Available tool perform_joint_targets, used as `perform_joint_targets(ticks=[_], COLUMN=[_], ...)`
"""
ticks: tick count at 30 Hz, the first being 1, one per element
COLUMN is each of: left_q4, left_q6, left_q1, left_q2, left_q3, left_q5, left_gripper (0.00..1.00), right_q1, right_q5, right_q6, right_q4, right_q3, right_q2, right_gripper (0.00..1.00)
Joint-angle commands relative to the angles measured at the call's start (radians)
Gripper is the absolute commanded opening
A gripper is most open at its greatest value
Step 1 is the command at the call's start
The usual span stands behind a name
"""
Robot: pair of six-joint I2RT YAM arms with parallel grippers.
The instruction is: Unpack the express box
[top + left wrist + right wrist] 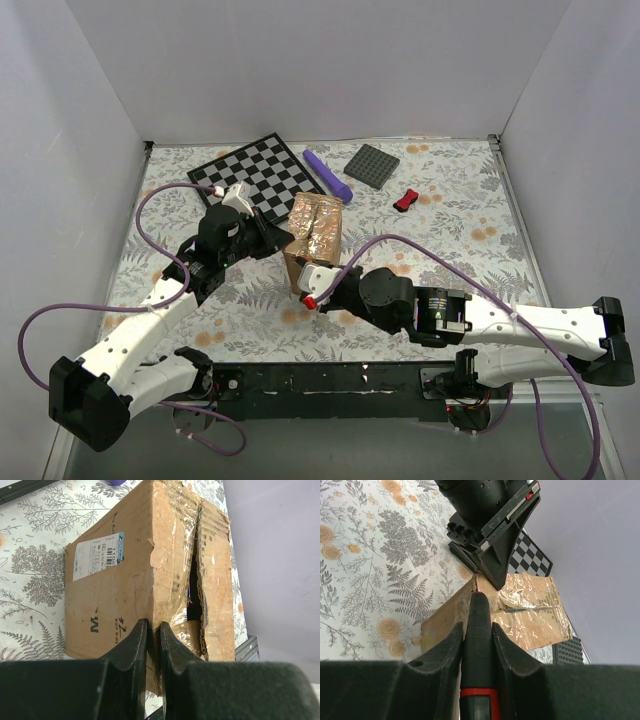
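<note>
The express box [316, 232], a brown carton with glossy tape on its top, stands mid-table. In the left wrist view the box [112, 595] shows a white label, and a dark slit gapes between its top flaps. My left gripper [272, 238] [154, 629] is shut on the box's top edge at its left side. My right gripper [326, 293] [477, 627] is shut on a black cutter with a red band [478, 650]. The cutter's tip touches the box's [535, 615] top edge, just below the left gripper [492, 545].
Behind the box lie a chessboard [255, 175], a purple tool [328, 173], a dark grey square plate [372, 165] and a small red object [406, 200]. White walls close in the floral table on three sides. Purple cables loop beside both arms.
</note>
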Motion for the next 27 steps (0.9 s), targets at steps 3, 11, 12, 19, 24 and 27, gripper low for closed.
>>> perform_joint_targets(ticks=[3, 11, 12, 19, 24, 27], left_q4=[-0.050, -0.051, -0.050, -0.051, -0.051, -0.051], left_q6=[0.050, 0.056, 0.057, 0.054, 0.053, 0.053], left_q1=[0.016, 0.016, 0.016, 0.014, 0.016, 0.016], left_q2=[-0.010, -0.007, -0.007, -0.005, -0.005, -0.004], left_q3=[0.025, 0.025, 0.025, 0.021, 0.021, 0.022], left_q5=[-0.054, -0.065, -0.065, -0.069, -0.078, -0.081], left_gripper=[0.00, 0.00, 0.00, 0.00, 0.00, 0.00], right_q1=[-0.009, -0.008, -0.008, -0.009, -0.006, -0.003], right_q5=[0.175, 0.185, 0.184, 0.190, 0.195, 0.199], right_q6=[-0.020, -0.028, -0.028, -0.030, -0.031, -0.033], right_q4=[-0.310, -0.344, -0.350, -0.387, -0.413, -0.427], right_q3=[-0.019, -0.015, -0.013, 0.001, 0.013, 0.021], right_q2=[-0.014, -0.036, -0.039, -0.059, -0.066, -0.070], right_gripper=[0.01, 0.01, 0.01, 0.01, 0.01, 0.01])
